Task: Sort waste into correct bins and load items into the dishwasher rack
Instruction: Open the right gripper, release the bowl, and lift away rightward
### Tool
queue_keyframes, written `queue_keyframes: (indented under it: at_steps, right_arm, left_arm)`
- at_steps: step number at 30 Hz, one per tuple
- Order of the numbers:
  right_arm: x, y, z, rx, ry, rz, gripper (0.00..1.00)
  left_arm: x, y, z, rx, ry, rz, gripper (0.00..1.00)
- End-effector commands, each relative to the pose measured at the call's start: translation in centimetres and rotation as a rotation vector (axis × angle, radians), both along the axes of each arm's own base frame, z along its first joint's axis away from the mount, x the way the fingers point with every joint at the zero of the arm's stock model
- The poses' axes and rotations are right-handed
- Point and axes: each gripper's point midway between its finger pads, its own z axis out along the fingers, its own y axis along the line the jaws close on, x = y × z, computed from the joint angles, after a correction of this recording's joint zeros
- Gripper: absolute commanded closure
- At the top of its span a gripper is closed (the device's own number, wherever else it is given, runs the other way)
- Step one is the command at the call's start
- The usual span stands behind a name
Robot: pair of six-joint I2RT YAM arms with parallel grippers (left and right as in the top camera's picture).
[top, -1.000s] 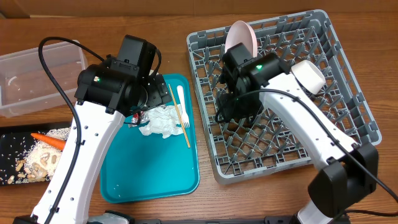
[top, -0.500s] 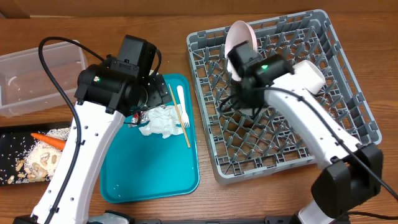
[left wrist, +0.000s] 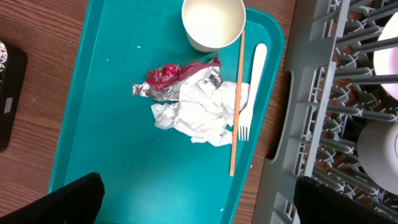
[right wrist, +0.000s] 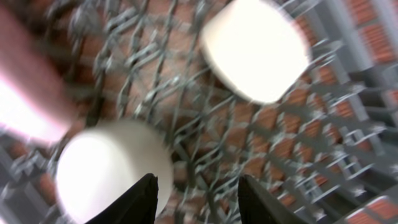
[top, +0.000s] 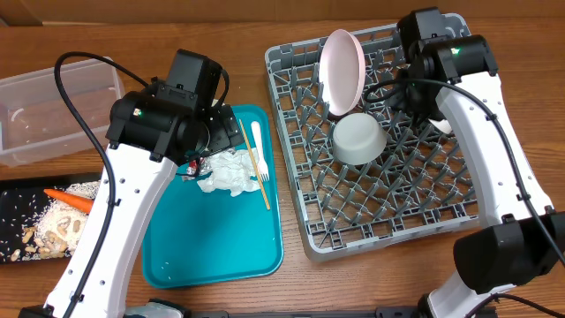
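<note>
My left gripper [left wrist: 199, 200] hangs wide open above the teal tray [left wrist: 112, 143], holding nothing. Ahead of it lie the crumpled white napkin [left wrist: 202, 111], the red-and-silver foil wrapper [left wrist: 169, 78], the white cup [left wrist: 213, 22], the wooden stick [left wrist: 237, 99] and the white fork [left wrist: 252, 87]. In the dishwasher rack [top: 481, 190] the pink plate [top: 342, 60] stands on edge, with the grey bowl [top: 357, 139] upside down beside it. My right gripper [right wrist: 200, 200] is open and empty over the rack, between the grey bowl [right wrist: 106, 168] and the whitish bowl [right wrist: 255, 50].
The clear tub [top: 53, 110] sits at the back left. In front of it, the black tray [top: 13, 196] holds the carrot [top: 71, 199] and food scraps [top: 48, 231]. The left arm covers the tray's far end in the overhead view.
My right arm has swung from the rack's middle left to its back right corner, leaving the grey bowl upside down in the rack. The left arm has not moved.
</note>
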Motion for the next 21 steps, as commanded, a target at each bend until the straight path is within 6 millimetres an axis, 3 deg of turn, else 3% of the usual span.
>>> queue_keyframes:
  at_steps: [1, 3, 5, 11, 16, 18, 21]
  right_arm:
    - [-1.1, 4.2, 0.0, 0.172, 0.042, 0.113, 0.55]
    - [-1.7, 5.6, -0.3, 0.208, 0.068, 0.166, 0.54]
    - [-2.0, 6.6, -1.0, 0.206, 0.080, 0.194, 0.46]
    - [-3.0, 6.9, -4.1, 0.195, 0.143, 0.196, 0.46]
    - [-3.7, 6.6, -6.5, 0.190, 0.179, 0.162, 0.62]
    - [-3.6, 6.4, -6.5, 0.180, 0.176, 0.155, 0.71]
    - [-3.3, 5.8, -5.6, 0.152, 0.143, 0.112, 0.71]
  left_arm:
    - [0.2, 0.1, -0.2, 0.003, 0.006, -0.002, 0.00]
    - [0.1, 0.1, -0.2, 0.004, 0.009, -0.002, 0.00]
    - [0.1, 0.1, -0.2, 0.004, 0.009, -0.002, 0.00]
    - [-0.1, 0.1, -0.3, 0.004, 0.018, -0.003, 0.00]
    - [-0.2, 0.2, -0.4, 0.006, 0.025, -0.004, 0.00]
    - [-0.3, 0.2, -0.4, 0.007, 0.026, -0.003, 0.00]
    - [-0.2, 0.2, -0.4, 0.007, 0.026, -0.003, 0.00]
